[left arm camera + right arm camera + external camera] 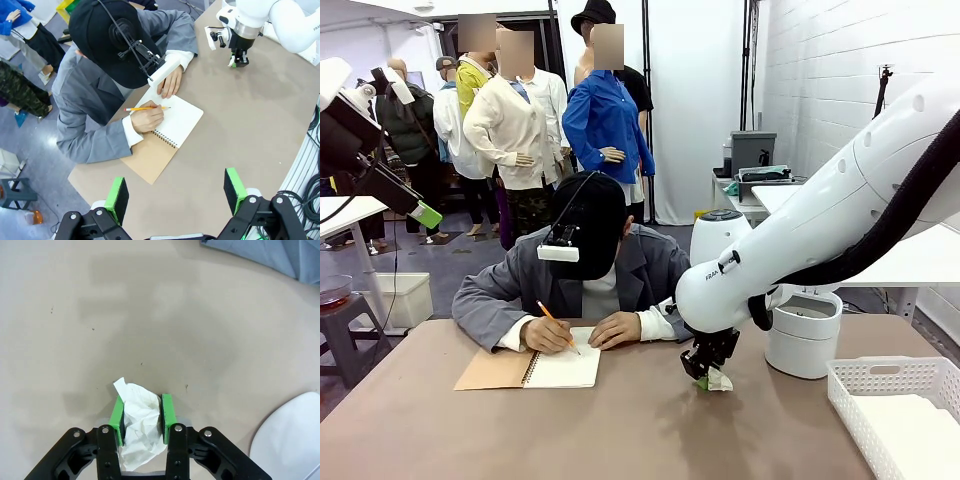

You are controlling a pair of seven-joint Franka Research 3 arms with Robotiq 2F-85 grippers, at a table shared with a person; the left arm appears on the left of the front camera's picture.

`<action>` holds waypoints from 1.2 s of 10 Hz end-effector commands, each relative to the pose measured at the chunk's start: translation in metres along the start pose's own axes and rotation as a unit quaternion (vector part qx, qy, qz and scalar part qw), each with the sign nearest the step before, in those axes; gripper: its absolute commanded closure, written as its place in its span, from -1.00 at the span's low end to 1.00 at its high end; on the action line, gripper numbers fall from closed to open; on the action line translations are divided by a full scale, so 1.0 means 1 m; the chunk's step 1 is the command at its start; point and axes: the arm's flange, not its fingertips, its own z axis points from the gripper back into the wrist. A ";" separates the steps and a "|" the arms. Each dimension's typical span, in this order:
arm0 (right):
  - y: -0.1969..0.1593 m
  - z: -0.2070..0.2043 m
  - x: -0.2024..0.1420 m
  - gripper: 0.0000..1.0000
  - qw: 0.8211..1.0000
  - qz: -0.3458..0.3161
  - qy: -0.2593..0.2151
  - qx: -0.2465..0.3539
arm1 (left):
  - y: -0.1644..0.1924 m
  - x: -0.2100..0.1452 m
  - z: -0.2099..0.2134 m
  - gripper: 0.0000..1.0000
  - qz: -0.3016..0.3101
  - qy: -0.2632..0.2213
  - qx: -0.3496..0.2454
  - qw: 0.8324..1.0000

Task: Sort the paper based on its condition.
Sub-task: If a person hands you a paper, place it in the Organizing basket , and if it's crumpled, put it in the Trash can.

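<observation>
Looking along the right gripper (142, 415), I saw its two green pads (116, 416) pressed on both sides of a crumpled paper wad (135, 412), so this gripper was gripping the wad. In the front view the wad (718, 380) sat low under the gripper (705, 376), at or just above the worktop (620, 430), near the white bin (804, 335); I could not tell if it was touching the surface.

I judged the wad to be very light and soft. It would give under the pads and not break, but it could be pressed flatter or slip out if the hold was weak. Its wrinkled surface should give good friction. I thought the best place to hold it was across its thick middle, as the pads did, not on the loose corner that stuck out past the fingertips, because that corner could tear or unfold.

The left gripper (175, 192) was open and empty, high above the worktop. The person wrote with a pencil (145, 108) in a spiral notebook (167, 132). A white mesh basket (895, 410) stood at the worktop's right edge.
</observation>
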 end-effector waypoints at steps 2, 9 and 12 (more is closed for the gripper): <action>-0.002 -0.005 -0.002 0.33 1.000 0.000 0.004 0.001 | 0.000 -0.001 0.000 -1.00 0.001 -0.002 -0.001 1.000; 0.005 0.082 -0.004 0.33 0.993 0.072 0.027 0.094 | 0.000 -0.001 0.000 -1.00 0.001 -0.002 -0.001 1.000; -0.014 0.149 0.006 0.33 0.986 0.112 0.019 0.122 | 0.000 -0.001 0.000 -1.00 0.001 -0.002 -0.001 1.000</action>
